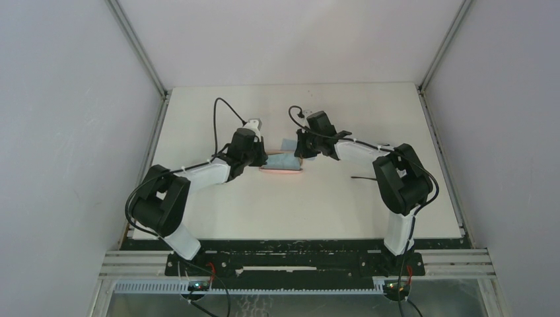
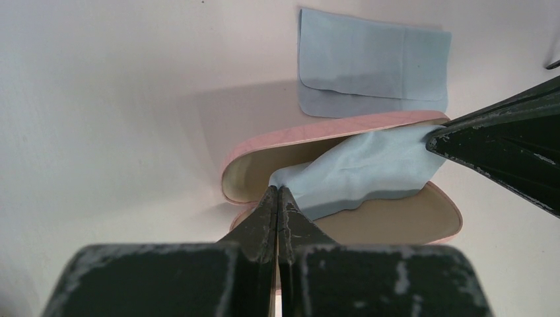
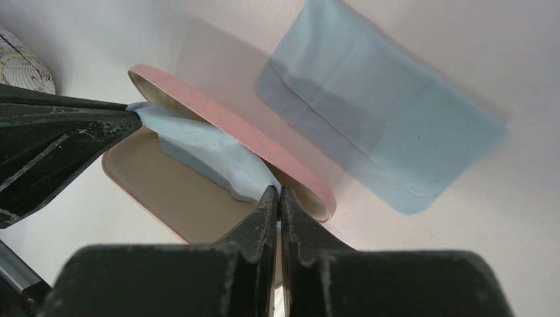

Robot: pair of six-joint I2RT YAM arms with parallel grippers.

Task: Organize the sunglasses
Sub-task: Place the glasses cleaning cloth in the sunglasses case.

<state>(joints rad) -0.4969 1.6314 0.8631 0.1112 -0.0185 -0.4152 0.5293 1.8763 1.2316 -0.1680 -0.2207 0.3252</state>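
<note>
An open pink case (image 1: 282, 170) lies mid-table, with its tan lining showing in the left wrist view (image 2: 396, 224) and the right wrist view (image 3: 165, 191). A light-blue cloth (image 2: 363, 168) hangs stretched over the open case, also seen in the right wrist view (image 3: 205, 148). My left gripper (image 2: 278, 191) is shut on one end of it. My right gripper (image 3: 278, 193) is shut on the other end. In the top view the left gripper (image 1: 263, 160) and right gripper (image 1: 300, 153) face each other over the case. No sunglasses show clearly in any view.
A second light-blue cloth (image 2: 370, 66) lies flat just behind the case, also in the right wrist view (image 3: 383, 112). A grey-patterned case (image 3: 23, 66) sits at the far left of the right wrist view. A thin dark object (image 1: 362, 177) lies right of the case; I cannot tell what it is.
</note>
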